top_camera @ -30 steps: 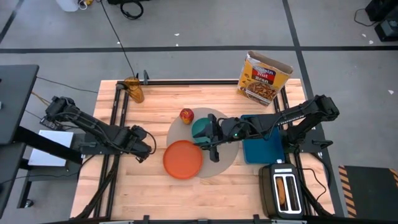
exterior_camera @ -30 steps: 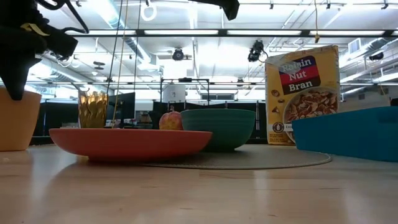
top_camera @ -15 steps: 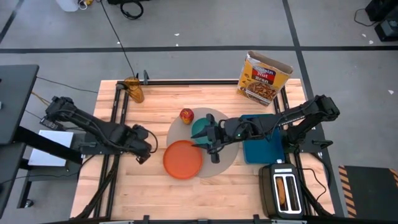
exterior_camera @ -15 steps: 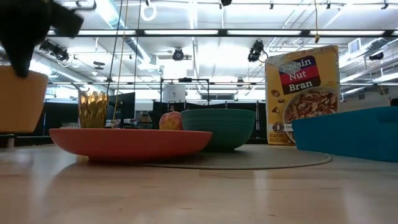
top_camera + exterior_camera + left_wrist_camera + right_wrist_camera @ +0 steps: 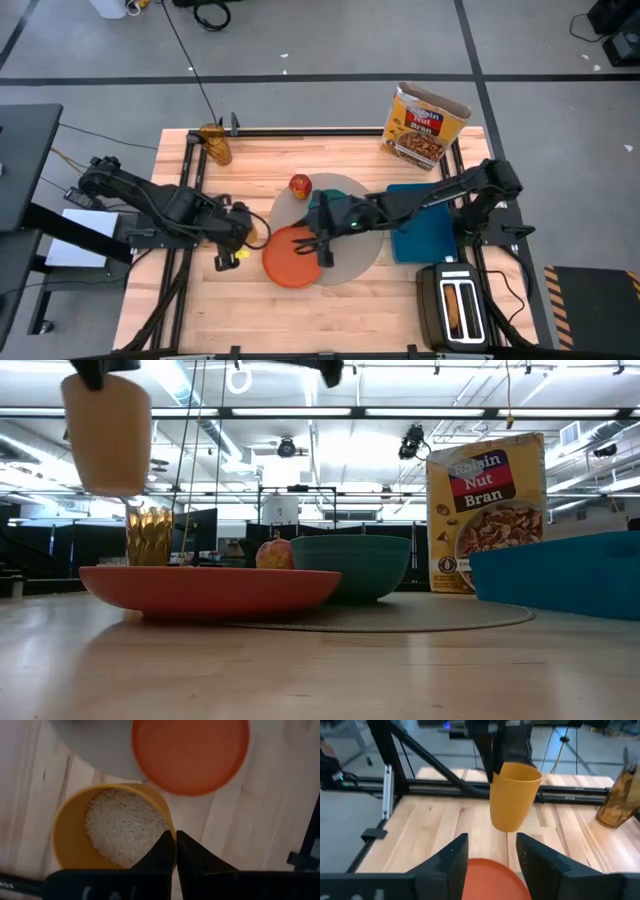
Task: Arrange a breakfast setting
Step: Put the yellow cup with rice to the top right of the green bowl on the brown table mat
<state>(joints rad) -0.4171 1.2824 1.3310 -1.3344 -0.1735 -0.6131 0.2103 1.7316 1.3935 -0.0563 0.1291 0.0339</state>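
Cup (image 5: 514, 795), pinched by its rim in the closed left pincer (image 5: 175, 851), should travel level and land clear of the plate (image 5: 294, 256); right pincer (image 5: 490, 854) hovers empty, fingers spread.

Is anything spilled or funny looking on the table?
Nothing is spilled or tipped. The orange plate, teal bowl and red apple sit on the grey placemat. The only unusual thing is the yellow cup: the left gripper holds it by its rim, upright in the air, off the table.
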